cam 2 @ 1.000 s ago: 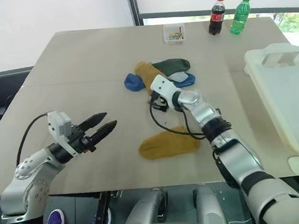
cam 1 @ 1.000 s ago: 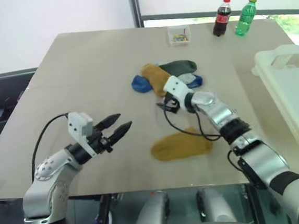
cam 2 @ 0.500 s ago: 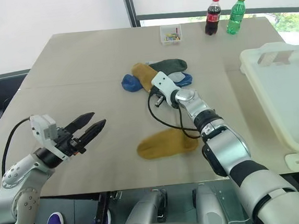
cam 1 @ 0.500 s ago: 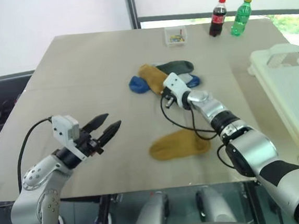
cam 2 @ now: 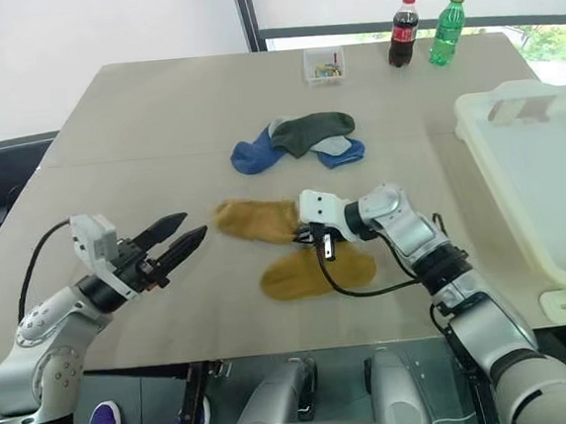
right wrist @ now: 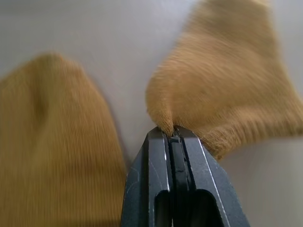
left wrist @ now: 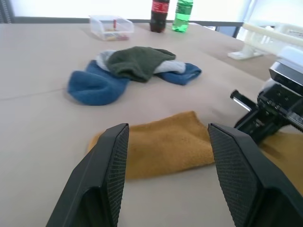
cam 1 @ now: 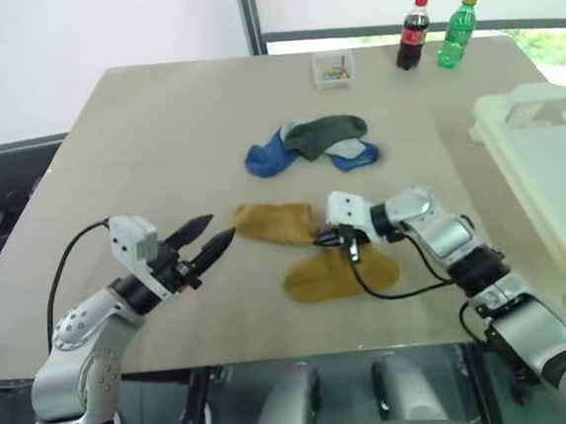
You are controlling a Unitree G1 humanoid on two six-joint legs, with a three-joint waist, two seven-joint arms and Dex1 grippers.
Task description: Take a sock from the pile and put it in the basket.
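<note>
The pile [cam 1: 312, 142] of blue, dark green and pale grey socks lies mid-table. My right gripper [cam 1: 321, 236] is shut on the edge of a mustard sock [cam 1: 272, 222], which lies flat on the table nearer to me than the pile. The right wrist view shows the fingertips [right wrist: 169, 135] pinching a fold of that sock [right wrist: 227, 94]. A second mustard sock [cam 1: 340, 274] lies just beside it, under the right wrist. My left gripper [cam 1: 214, 245] hovers open to the left of the held sock, pointing at it [left wrist: 161, 146]. The cream basket [cam 1: 545, 149] stands at the right edge.
A small clear box [cam 1: 334, 68] of coloured bits, a cola bottle [cam 1: 411, 30] and a green bottle [cam 1: 456, 28] stand along the table's far edge. The table's near edge runs just below both arms.
The right gripper has shut on the mustard sock and dragged it out of the pile toward me. The left arm has kept its place.
</note>
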